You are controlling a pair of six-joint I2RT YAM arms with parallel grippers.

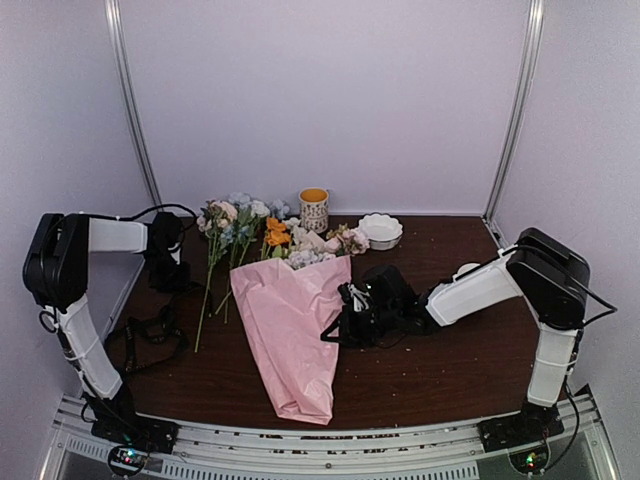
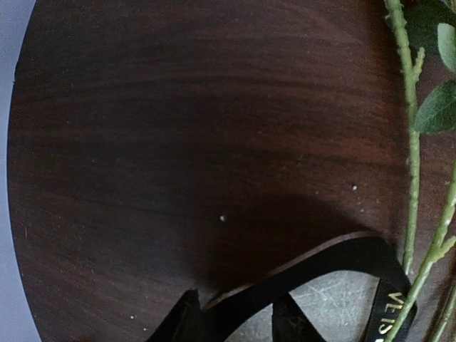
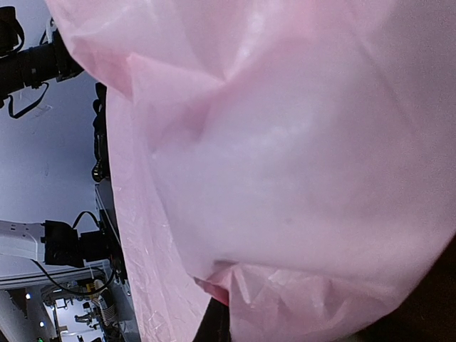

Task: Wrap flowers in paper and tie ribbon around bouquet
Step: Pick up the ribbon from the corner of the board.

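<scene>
Now bouquet [image 1: 290,330] lies on counter [image 1: 450,360]. Right jaws pinched shut on paper [image 3: 285,142] at bouquet's right edge, likely to stop wrap unrolling. Left jaws half-open astride ribbon [image 2: 320,263], left of bouquet, seemingly poised for pickup.

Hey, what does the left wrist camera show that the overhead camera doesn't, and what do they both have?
Only the left wrist view: gold lettering on the ribbon, and the left gripper fingertips apart, straddling it. Only the overhead view: the pink paper bouquet, a mug, a white bowl, and the right gripper at the bouquet's edge. Both: the ribbon, loose green flower stalks and the dark wooden table.
</scene>
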